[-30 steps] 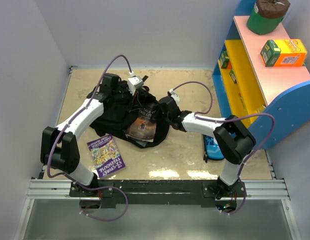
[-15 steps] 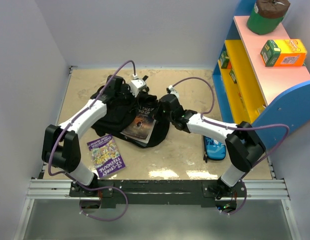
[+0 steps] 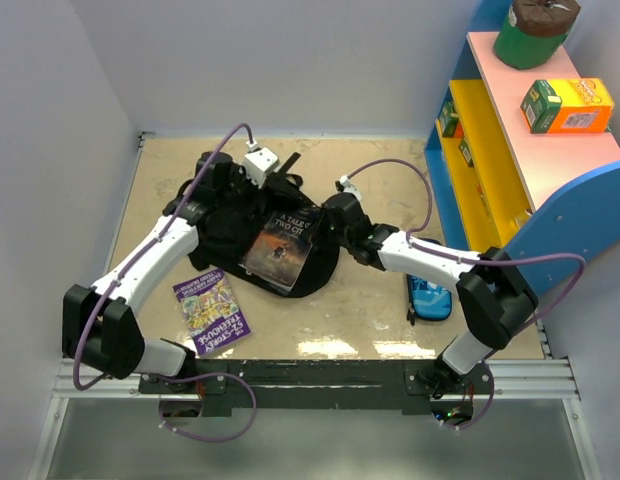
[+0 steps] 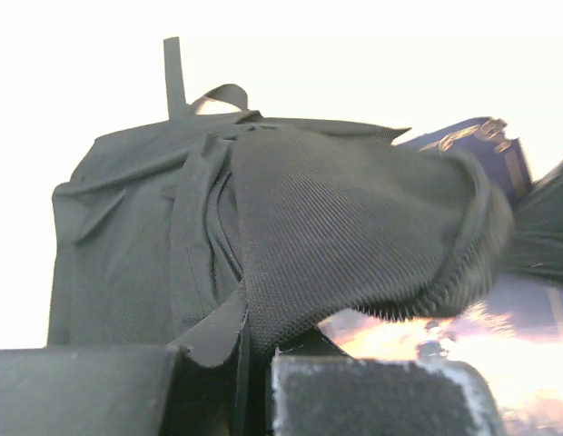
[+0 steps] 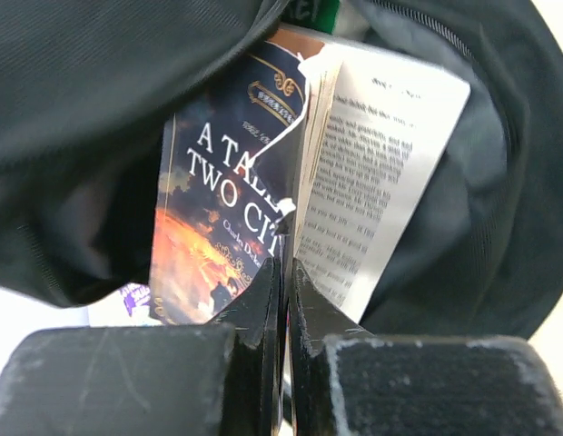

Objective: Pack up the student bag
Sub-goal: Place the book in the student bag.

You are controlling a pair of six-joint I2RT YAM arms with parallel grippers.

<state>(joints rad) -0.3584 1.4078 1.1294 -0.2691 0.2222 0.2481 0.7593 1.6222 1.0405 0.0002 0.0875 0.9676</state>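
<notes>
Nearest, lower left of the top view: purple Treehouse book (image 3: 213, 313) flat on the table (image 3: 370, 320), apart from everything else. Lower right: blue pencil case (image 3: 428, 297) on the table, its far end hidden behind the right arm. Centre: student bag (image 3: 225, 240), black, slumped on the table. Tale of Two Cities paperback (image 3: 280, 243) lies in the bag's open mouth, cover up, with black fabric round it. Right gripper (image 5: 283, 282) is clamped on the edge of the paperback's front cover, pages fanned open just beside the fingers. Left gripper (image 4: 254, 363) is at the bag's far side, pinched tight on a fold of bag fabric, with the flap held up over the paperback. Far right: shelf unit (image 3: 520, 130), orange-green box (image 3: 567, 106) on its pink top.
</notes>
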